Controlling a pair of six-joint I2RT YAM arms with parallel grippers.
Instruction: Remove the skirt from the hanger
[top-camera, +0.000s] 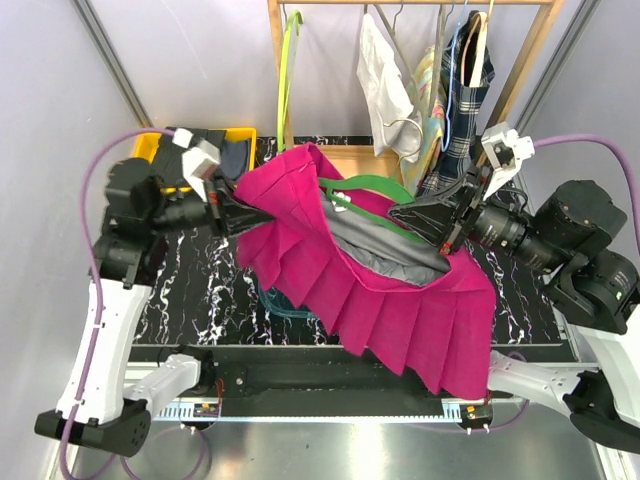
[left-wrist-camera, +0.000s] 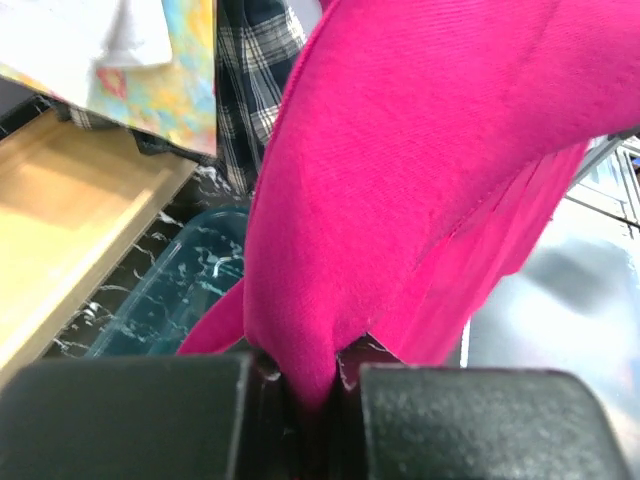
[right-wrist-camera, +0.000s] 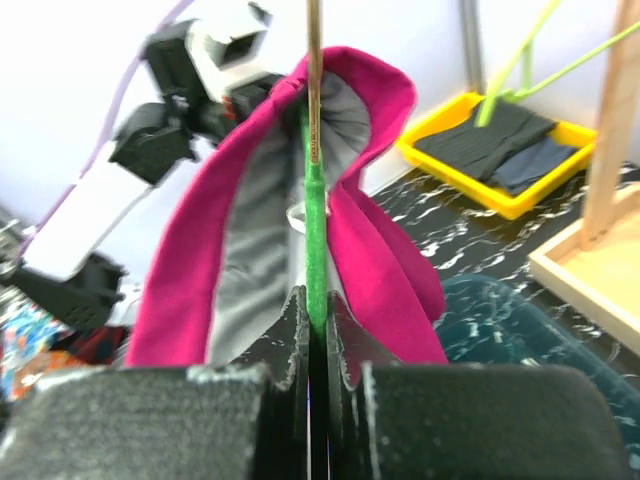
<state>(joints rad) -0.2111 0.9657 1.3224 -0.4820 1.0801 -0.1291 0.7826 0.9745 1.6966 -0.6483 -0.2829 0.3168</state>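
A magenta pleated skirt (top-camera: 400, 320) with grey lining hangs stretched between my two grippers above the black marbled table. A green hanger (top-camera: 375, 183) still runs through its waistband. My left gripper (top-camera: 262, 214) is shut on a fold of the skirt's waist edge; in the left wrist view the magenta cloth (left-wrist-camera: 420, 170) is pinched between the jaws of the left gripper (left-wrist-camera: 322, 385). My right gripper (top-camera: 397, 214) is shut on the hanger. The right wrist view shows the green hanger bar (right-wrist-camera: 315, 230) clamped in the right gripper (right-wrist-camera: 318, 320), with the skirt (right-wrist-camera: 200, 230) draped on both sides.
A teal bin (top-camera: 285, 305) sits on the table under the skirt. A yellow tray (top-camera: 245, 135) of dark clothes stands at the back left. Behind, a wooden rack (top-camera: 275, 60) holds a white garment (top-camera: 380, 80) and a plaid one (top-camera: 465, 100).
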